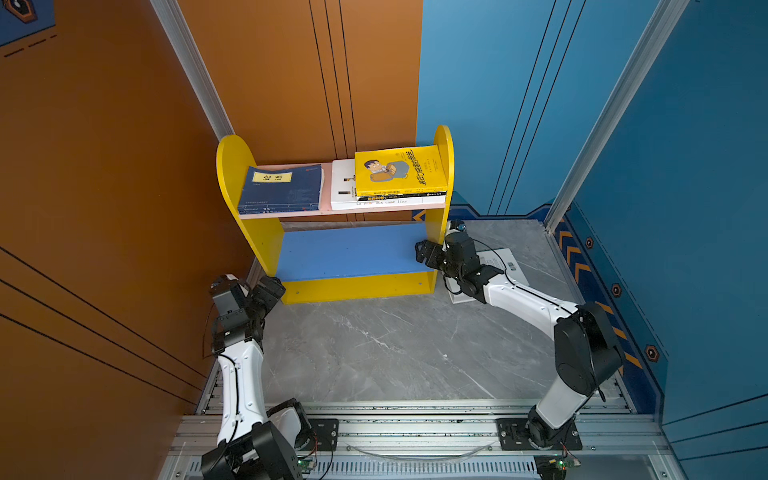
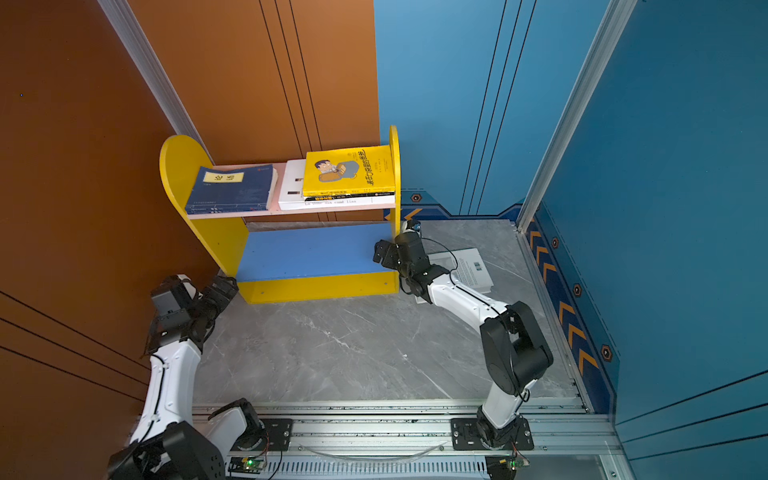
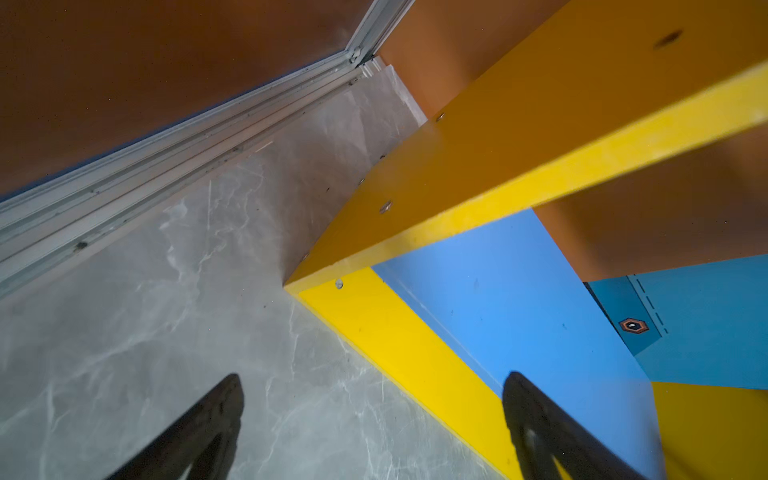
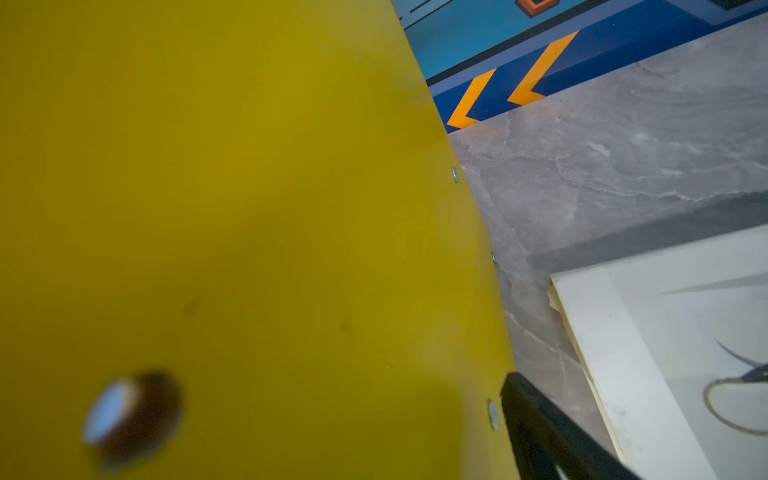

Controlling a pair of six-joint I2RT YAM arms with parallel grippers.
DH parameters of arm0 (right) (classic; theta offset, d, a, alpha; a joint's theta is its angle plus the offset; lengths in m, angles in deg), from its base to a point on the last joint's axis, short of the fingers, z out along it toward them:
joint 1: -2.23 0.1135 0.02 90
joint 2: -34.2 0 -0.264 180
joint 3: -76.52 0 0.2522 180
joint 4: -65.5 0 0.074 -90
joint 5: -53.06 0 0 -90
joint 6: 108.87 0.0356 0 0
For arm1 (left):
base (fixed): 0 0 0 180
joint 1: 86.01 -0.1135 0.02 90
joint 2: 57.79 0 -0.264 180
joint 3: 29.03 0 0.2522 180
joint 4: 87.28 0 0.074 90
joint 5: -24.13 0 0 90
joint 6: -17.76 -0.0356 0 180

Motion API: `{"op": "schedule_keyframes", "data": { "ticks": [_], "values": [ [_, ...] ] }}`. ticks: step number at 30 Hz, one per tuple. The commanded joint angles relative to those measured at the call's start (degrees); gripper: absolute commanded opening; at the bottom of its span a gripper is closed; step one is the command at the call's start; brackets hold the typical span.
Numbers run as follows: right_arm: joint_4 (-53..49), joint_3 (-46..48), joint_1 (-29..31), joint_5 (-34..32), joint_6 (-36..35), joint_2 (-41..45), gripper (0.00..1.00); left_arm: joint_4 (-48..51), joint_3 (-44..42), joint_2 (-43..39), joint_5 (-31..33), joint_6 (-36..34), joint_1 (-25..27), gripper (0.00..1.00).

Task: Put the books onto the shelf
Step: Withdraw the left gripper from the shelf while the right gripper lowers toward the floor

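The shelf (image 1: 357, 286) (image 2: 324, 291) stands at the back of the floor. On its pink upper board a navy book (image 1: 280, 189) lies at the left. At the right a yellow book (image 1: 401, 170) tops a black one and a white one (image 1: 343, 187). A white-grey book (image 1: 505, 262) (image 4: 665, 353) lies on the floor right of the shelf, partly under my right arm. My left gripper (image 1: 272, 286) (image 3: 374, 415) is open at the shelf's front left corner. My right gripper (image 1: 426, 251) is open at the right side panel (image 4: 249, 208), which hides one finger.
An orange wall (image 1: 104, 208) runs close along the left arm. The back wall is half orange, half blue, and the right wall is blue. Grey marble floor (image 1: 395, 345) lies in front of the shelf, and an aluminium rail (image 1: 415, 428) carries both arm bases. The blue lower board (image 1: 353, 249) holds nothing.
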State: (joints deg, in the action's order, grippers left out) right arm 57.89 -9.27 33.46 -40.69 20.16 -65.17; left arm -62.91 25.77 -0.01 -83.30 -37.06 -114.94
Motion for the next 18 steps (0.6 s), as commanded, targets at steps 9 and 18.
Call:
{"op": "schedule_keyframes", "data": {
  "ticks": [9,18],
  "values": [
    [-0.6,-9.7,-0.2,-4.5,1.5,-9.5,0.95,-17.9,-1.7,10.2,-6.8,0.8,-2.1,0.98],
    [-1.8,-15.5,-2.6,-4.4,0.8,-13.6,0.95,-19.3,0.3,13.1,-7.5,2.2,-1.7,0.98]
  ]
}}
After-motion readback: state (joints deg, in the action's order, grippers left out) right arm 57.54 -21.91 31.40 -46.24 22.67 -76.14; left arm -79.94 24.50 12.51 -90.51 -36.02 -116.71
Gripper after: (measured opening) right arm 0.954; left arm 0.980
